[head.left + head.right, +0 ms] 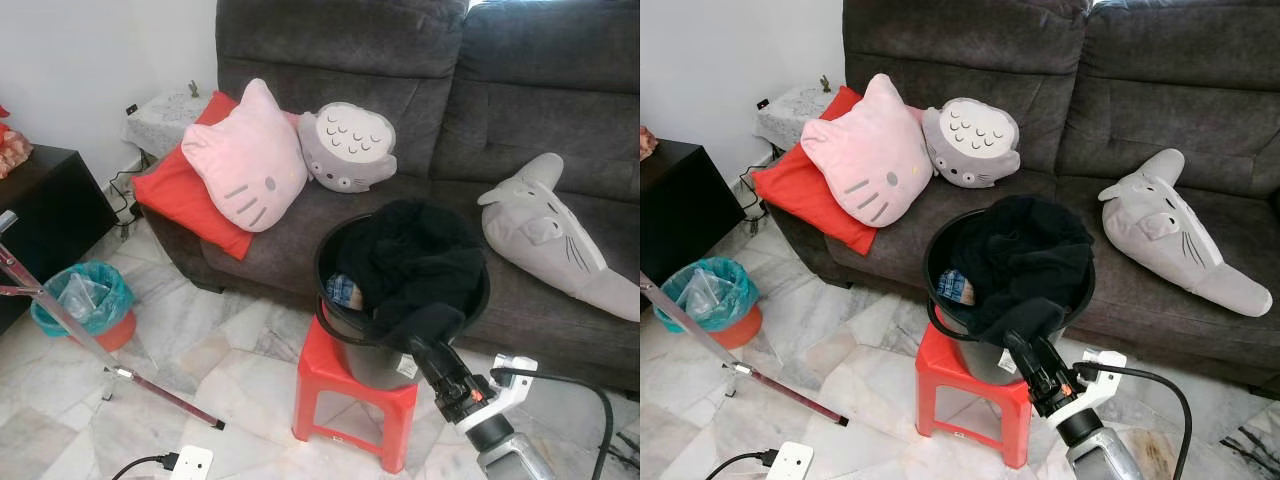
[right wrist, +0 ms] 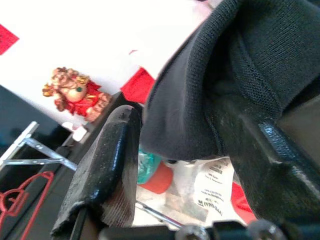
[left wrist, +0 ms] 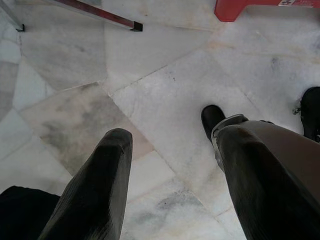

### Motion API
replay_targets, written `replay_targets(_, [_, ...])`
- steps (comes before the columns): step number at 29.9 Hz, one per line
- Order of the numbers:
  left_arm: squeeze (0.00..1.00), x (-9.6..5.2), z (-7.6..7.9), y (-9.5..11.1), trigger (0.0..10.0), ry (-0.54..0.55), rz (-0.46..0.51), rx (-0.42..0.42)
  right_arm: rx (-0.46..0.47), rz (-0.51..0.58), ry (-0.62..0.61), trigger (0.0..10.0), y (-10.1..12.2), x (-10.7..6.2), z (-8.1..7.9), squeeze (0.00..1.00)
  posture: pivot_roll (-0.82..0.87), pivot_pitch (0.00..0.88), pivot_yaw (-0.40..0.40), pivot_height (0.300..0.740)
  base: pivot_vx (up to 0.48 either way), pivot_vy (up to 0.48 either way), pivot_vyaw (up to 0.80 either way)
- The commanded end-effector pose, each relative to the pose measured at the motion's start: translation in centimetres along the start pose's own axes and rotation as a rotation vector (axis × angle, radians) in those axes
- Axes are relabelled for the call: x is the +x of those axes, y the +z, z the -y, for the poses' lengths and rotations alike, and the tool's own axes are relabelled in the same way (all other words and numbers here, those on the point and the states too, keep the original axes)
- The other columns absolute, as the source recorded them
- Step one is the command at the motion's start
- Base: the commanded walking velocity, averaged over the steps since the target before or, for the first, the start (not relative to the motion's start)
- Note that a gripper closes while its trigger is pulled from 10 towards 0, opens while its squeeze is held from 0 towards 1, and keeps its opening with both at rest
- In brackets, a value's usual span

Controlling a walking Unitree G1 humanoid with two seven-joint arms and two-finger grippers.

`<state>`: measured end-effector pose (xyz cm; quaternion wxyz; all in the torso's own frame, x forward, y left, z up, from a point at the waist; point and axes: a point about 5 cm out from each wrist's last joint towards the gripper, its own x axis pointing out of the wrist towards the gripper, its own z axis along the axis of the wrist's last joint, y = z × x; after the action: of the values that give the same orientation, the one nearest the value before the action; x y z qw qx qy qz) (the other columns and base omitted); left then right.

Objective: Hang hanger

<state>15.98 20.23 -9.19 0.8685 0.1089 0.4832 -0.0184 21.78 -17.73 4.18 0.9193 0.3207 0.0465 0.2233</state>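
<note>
Right gripper reached to black garment heaped in bucket on red stool, jaws parted around cloth edge, left gripper hung over floor, jaws parted, nothing held

three cushions, one stool, one bucket, one bin.

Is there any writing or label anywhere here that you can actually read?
None can be read.
White label on the black bucket: print too small; blurred in the right wrist view.
Sticker on the red stool: too small.
Printed packet inside the bucket: blurred.
</note>
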Motion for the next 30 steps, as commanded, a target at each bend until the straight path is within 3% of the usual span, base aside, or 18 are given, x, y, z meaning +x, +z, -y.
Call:
replay_targets(1, [0.00, 0.0, -0.3, 0.0, 10.0, 0.016, 0.001, 0.004, 0.003, 0.013, 0.037, 10.0, 0.5, 0.3, -0.5, 0.00, -0.06, 0.000, 0.061, 0.740, 0.000, 0.000, 0.00])
replay_targets(6, [0.00, 0.0, -0.2, 0.0, 10.0, 0.007, 0.002, -0.006, 0.007, -0.010, 0.038, 10.0, 0.0, 0.1, -0.5, 0.00, -0.07, 0.000, 0.062, 0.740, 0.000, 0.000, 0.00])
replay_targets(13, [0.00, 0.0, -0.2, 0.0, 10.0, -0.008, 0.005, -0.007, -0.060, -0.100, -0.071, 10.0, -0.8, -0.5, 0.9, 0.00, -0.07, 0.000, 0.063, 0.740, 0.000, 0.000, 0.00])
replay_targets(20, [0.00, 0.0, -0.2, 0.1, 10.0, -0.001, 0.008, -0.006, -0.097, -0.106, -0.163, 10.0, -0.6, -0.3, 2.1, 0.00, -0.07, 0.000, 0.061, 0.740, 0.000, 0.000, 0.00])
replay_targets(25, [0.00, 0.0, -0.3, 0.1, 10.0, 0.008, 0.011, -0.006, -0.069, -0.067, -0.030, 10.0, 0.1, 0.5, 0.5, 0.00, -0.07, 0.000, 0.062, 0.740, 0.000, 0.000, 0.00])
replay_targets(30, [0.00, 0.0, -0.3, 0.2, 10.0, 0.010, 0.014, -0.005, -0.064, -0.045, -0.007, 10.0, 0.4, 0.8, 0.4, 0.00, -0.07, 0.000, 0.064, 0.740, 0.000, 0.000, 0.00])
